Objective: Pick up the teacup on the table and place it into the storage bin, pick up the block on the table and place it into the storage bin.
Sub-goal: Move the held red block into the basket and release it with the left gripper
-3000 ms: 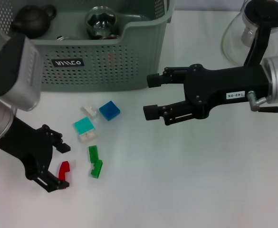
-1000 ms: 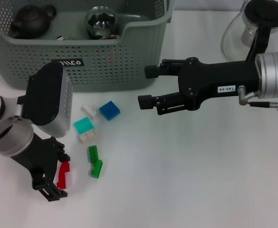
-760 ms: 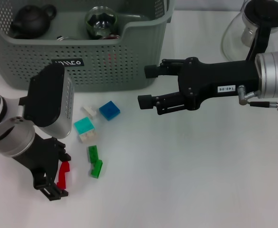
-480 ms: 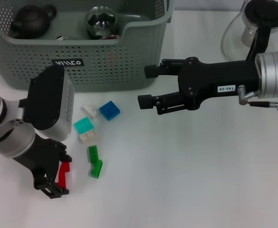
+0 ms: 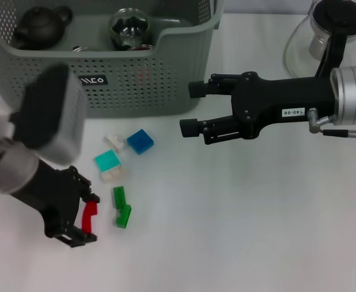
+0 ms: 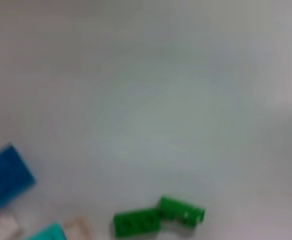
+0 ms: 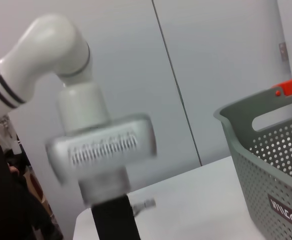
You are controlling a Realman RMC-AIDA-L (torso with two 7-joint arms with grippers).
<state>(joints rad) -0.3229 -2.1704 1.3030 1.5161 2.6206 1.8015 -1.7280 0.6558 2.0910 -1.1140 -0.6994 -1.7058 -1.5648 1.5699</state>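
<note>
While the red block (image 5: 89, 215) sits pinched in the left gripper (image 5: 84, 218) at lower left, below the storage bin (image 5: 135, 76), its thin curved shape could slip out mid-lift; the right gripper (image 5: 191, 107), fingers spread and empty, hovers at centre.

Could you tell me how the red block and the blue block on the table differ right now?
The red block is narrow and curved, between the left gripper fingers; the blue block is a flat square, lying free nearer the storage bin. Both are outside the bin.
</note>
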